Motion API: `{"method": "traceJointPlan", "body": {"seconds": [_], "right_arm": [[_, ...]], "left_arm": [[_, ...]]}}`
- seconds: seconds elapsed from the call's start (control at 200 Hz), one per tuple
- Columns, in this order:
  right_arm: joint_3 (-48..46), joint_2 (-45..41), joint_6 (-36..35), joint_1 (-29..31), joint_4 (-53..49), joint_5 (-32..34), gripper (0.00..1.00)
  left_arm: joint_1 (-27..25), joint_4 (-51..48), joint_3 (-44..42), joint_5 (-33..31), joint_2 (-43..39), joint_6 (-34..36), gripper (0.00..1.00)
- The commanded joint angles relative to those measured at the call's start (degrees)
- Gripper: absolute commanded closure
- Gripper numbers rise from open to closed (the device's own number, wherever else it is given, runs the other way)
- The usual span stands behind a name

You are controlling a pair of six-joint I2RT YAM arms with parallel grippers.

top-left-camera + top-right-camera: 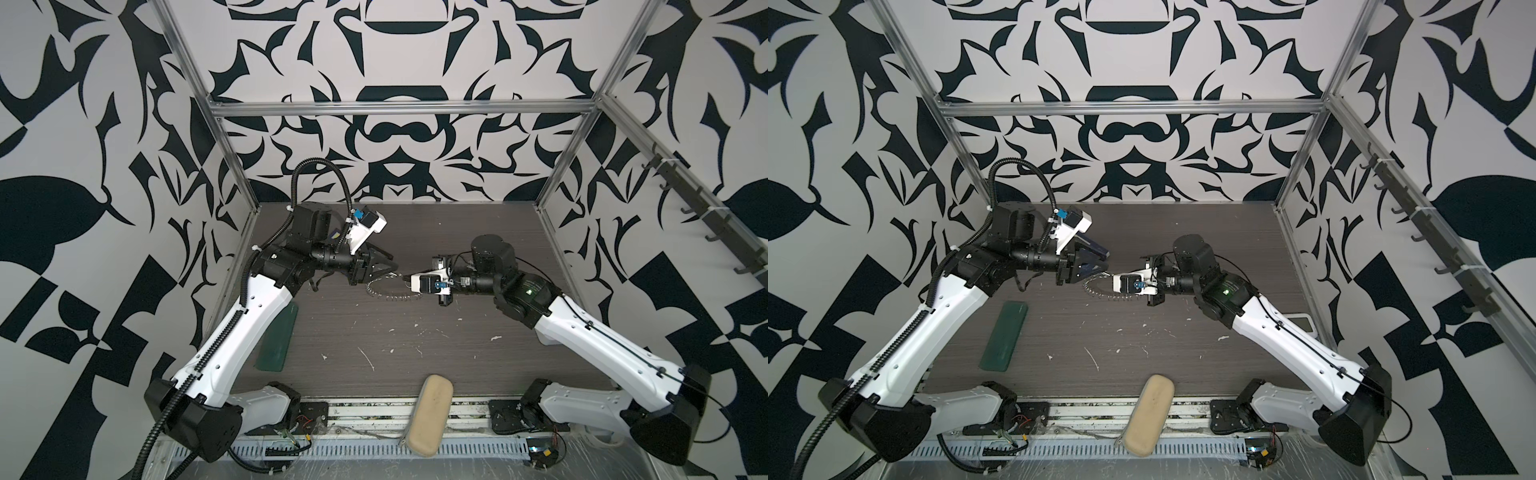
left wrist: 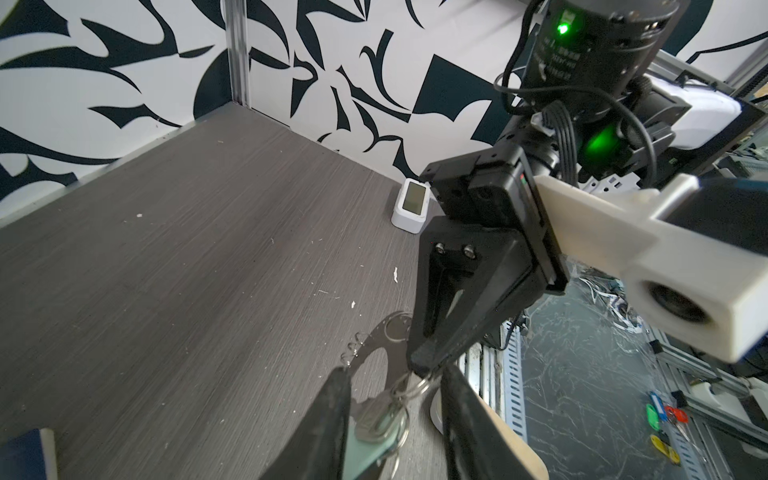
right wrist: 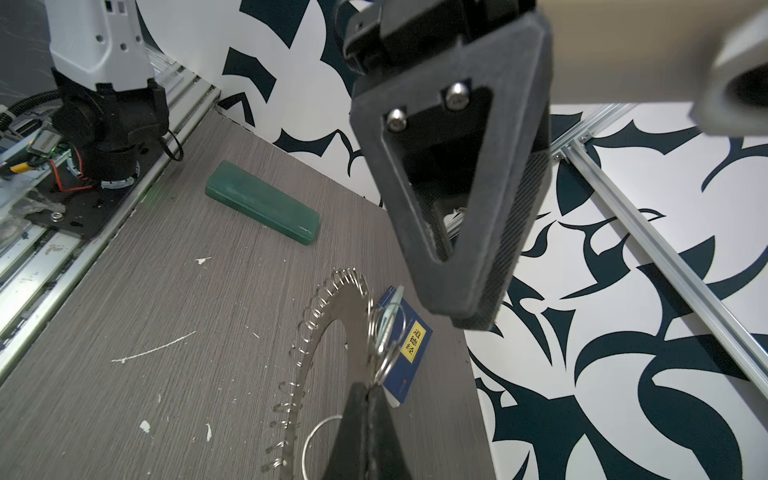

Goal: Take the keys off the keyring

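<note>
The keyring [image 1: 388, 294] [image 1: 1100, 291], a flat grey ring edged with small wire split rings, is up in the air between the two arms. My right gripper [image 3: 368, 388] is shut on its rim, beside a split ring, and holds the keyring clear of the table. From that split ring hang the keys [image 2: 376, 417]: a silver key on a pale mint tag [image 2: 365, 451]. They hang between the parted fingers of my left gripper [image 2: 395, 374], which is open. The tag rests near one finger and the other finger stands clear. In the right wrist view the keys [image 3: 388, 316] show edge-on.
A dark green case [image 1: 278, 336] [image 3: 262, 203] lies at the left. A beige pouch [image 1: 428, 409] sits on the front edge. A blue booklet [image 3: 409, 345] lies just behind the keyring. A small white device [image 2: 409, 205] stands by the right wall.
</note>
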Motion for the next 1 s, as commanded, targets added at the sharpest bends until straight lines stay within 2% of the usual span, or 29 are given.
{"method": "traceJointPlan", "body": {"seconds": [0.0, 0.46, 0.605, 0.755, 0.995], "right_arm": [[3.31, -0.45, -0.35, -0.14, 2.06, -1.88, 1.00], [4.45, 0.01, -0.20, -0.14, 1.42, -2.27, 1.00], [4.62, 0.03, -0.21, -0.14, 0.98, -2.40, 1.00], [4.89, 0.21, -0.21, -0.08, 0.69, -2.58, 1.00], [4.22, -0.12, 0.85, -0.14, 0.73, -2.28, 1.00]], "left_arm": [[-0.76, -4.24, 1.70, 1.45, 0.52, 1.37, 0.61], [-0.77, -7.46, 2.05, -0.26, 0.68, 2.34, 0.68], [-0.77, -7.87, 2.22, -0.89, 0.74, 2.47, 0.76], [-0.77, -7.91, 2.66, -1.26, 0.94, 2.30, 1.00], [-0.77, -7.21, 3.52, -4.76, 0.48, 1.90, 1.00]]}}
